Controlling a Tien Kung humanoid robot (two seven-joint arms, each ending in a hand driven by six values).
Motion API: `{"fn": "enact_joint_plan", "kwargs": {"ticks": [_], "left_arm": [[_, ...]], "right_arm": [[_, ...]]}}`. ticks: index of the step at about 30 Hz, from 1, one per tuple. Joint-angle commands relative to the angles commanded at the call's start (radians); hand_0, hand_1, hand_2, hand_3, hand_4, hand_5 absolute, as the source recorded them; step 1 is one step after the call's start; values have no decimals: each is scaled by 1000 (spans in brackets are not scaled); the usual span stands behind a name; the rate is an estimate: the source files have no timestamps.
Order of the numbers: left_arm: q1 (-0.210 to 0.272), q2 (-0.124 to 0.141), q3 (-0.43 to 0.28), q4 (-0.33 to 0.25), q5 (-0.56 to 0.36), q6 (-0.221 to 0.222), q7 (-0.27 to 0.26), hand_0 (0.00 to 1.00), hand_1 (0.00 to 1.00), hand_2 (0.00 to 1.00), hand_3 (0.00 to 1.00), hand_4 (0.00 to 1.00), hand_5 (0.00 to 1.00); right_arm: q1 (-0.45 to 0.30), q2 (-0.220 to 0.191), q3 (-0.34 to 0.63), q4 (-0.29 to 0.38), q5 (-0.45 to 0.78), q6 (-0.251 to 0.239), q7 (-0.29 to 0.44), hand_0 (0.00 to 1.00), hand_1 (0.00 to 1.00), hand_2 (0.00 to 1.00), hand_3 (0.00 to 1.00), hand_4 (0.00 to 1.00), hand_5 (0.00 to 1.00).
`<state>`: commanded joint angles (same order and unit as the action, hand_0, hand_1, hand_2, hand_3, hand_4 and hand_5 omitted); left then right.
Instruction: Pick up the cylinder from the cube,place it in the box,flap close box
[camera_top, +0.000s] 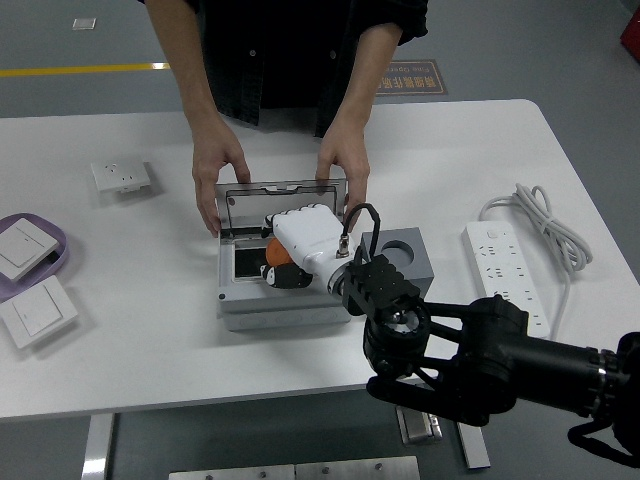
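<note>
A grey metal box (243, 300) stands mid-table with its hinged lid (283, 193) raised at the back. My right hand (280, 266), white-shelled on a black arm, reaches into the box cavity. Its fingers have opened to let go of the orange cylinder (277, 251), which is only partly visible under the hand. The grey cube (408, 258), with a round hole in its top, sits against the box's right side. A person at the far side holds the lid with both hands, one hand (218, 178) at its left corner and the other hand (345, 168) at its right corner.
A white power strip (500, 268) with its coiled cable (540, 218) lies at the right. On the left are a wall socket (122, 177), a purple tray (52, 262) holding a switch (18, 248), and another switch (38, 312) near the front edge.
</note>
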<state>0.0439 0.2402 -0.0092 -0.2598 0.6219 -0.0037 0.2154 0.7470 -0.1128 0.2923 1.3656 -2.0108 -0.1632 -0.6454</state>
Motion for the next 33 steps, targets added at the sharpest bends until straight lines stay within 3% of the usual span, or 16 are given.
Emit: {"fn": "enact_joint_plan", "kwargs": {"ticks": [1, 2, 7, 8, 14, 19, 20, 21, 25, 26, 33], "left_arm": [[0, 0, 0, 0, 1, 0, 0, 654, 639, 578, 640, 706, 299], [0, -1, -1, -1, 1, 0, 0, 655, 639, 577, 640, 706, 300], [-1, -4, 1, -3, 1, -1, 0, 655, 639, 577, 640, 706, 300], [-1, -5, 2, -4, 0, 0, 0, 654, 639, 577, 641, 706, 298], [0, -7, -2, -3, 3, -1, 2, 655, 639, 576, 640, 707, 300], [-3, -7, -7, -3, 9, -2, 4, 655, 639, 576, 640, 707, 300], [-4, -7, -9, -3, 11, -2, 5, 655, 639, 574, 639, 706, 300], [-5, -6, -11, -3, 13, -3, 6, 655, 639, 574, 639, 706, 300], [-8, -3, -15, -3, 20, -4, 8, 655, 639, 574, 639, 706, 300], [-9, -2, -16, -3, 21, -4, 8, 655, 639, 574, 639, 705, 299], [-16, 4, -15, -6, 28, -5, 7, 655, 638, 572, 640, 703, 298]], "right_arm": [[-2, -1, 2, 1, 5, 0, 0, 754, 674, 698, 762, 739, 495], [-4, -2, 6, 4, 13, -1, 1, 771, 689, 717, 818, 892, 545], [-32, -24, 50, 39, 102, -43, 45, 771, 689, 717, 818, 892, 545], [-38, -30, 61, 49, 121, -54, 58, 781, 694, 726, 844, 937, 549], [-69, -87, 131, 159, 255, -142, 144, 785, 692, 724, 850, 966, 556], [-35, -147, 169, 247, 364, -190, 181, 785, 692, 724, 850, 966, 556], [-20, -161, 179, 258, 386, -200, 187, 771, 672, 700, 781, 958, 572], [-3, -173, 187, 262, 406, -209, 193, 771, 672, 700, 781, 958, 572], [62, -191, 193, 221, 453, -229, 210, 771, 672, 700, 781, 958, 572], [79, -190, 187, 201, 465, -233, 216, 750, 648, 680, 762, 862, 558], [158, -146, 84, 37, 570, -246, 292, 739, 642, 668, 756, 874, 562]]}}
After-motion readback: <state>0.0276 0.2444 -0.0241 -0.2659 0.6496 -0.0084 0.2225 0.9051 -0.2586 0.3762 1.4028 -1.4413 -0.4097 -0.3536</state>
